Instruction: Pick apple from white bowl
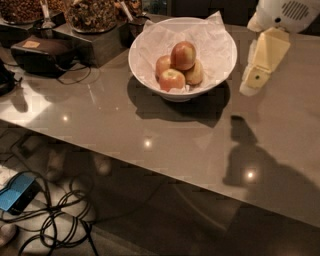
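Note:
The white bowl, lined with crumpled white paper, stands on the grey table at upper centre. Several apples lie in it. The apple, the largest, red-orange with a pale patch, sits on top of the pile. Two smaller red apples lie left and in front of it, and a duller yellow-brown apple lies to its right. The gripper, cream-coloured under a white wrist, hangs above the table just right of the bowl's rim, apart from the apples and holding nothing.
Dark containers of nuts stand at the back left. A black device with a cable lies at the left. The table's front edge runs diagonally; cables and a blue object lie on the floor below.

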Motion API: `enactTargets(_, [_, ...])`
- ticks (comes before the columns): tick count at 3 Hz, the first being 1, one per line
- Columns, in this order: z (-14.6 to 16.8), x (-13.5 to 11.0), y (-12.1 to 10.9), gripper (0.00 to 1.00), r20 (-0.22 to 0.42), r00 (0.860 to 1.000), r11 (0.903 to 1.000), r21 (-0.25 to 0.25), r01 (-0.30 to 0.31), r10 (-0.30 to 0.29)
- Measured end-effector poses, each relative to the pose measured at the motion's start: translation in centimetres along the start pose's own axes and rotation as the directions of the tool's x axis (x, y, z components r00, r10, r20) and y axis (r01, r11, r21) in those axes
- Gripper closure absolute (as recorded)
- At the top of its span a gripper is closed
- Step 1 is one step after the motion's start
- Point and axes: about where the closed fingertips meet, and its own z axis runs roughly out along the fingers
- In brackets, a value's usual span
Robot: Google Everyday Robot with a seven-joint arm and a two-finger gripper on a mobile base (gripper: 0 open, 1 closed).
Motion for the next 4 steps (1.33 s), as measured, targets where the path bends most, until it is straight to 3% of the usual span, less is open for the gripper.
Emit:
enactTargets(1, [-1.3, -1.6, -1.3, 0.00, 0.043, 0.999, 0.9987, 0.049, 0.011, -0.014])
enactTargets(2, [-0.9, -2.1, -1.8, 0.00, 0.065, 0.998, 0.9982, 0.060, -0.004, 0.000])
enactTargets(3, [2.8, -7.8, -5.5, 0.00, 0.023, 0.999, 0.9985, 0.029, -0.047, 0.046])
enactTargets(4, [2.8, -8.9, -6.0, 0.00, 0.049, 0.998, 0.9981, 0.050, -0.037, 0.035])
